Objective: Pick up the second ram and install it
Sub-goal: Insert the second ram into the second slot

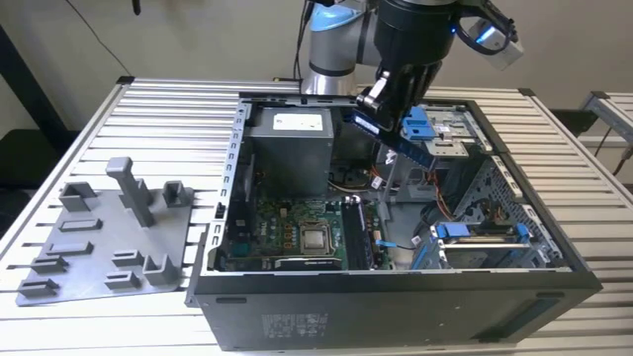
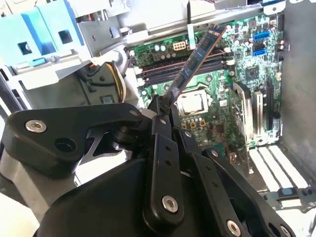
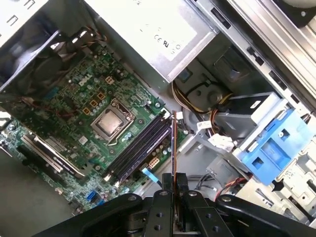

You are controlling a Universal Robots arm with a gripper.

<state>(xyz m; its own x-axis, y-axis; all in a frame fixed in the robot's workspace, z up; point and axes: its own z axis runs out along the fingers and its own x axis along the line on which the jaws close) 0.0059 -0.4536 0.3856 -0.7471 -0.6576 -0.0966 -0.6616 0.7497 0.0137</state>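
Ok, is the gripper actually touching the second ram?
Touching. In the second wrist view the gripper clamps the middle part of the second ram between its fingertips, with no gap.

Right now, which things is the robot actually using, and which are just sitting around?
In use: the second ram, clamped in the gripper; the memory slots on the motherboard.
Lying about: the grey holder tray, the power supply, the blue drive bracket.

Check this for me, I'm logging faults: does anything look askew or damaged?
Nothing looks damaged or spilled. The second ram, clamped near its middle by the gripper, hangs slanted above the open computer case rather than level with the slots on the motherboard.
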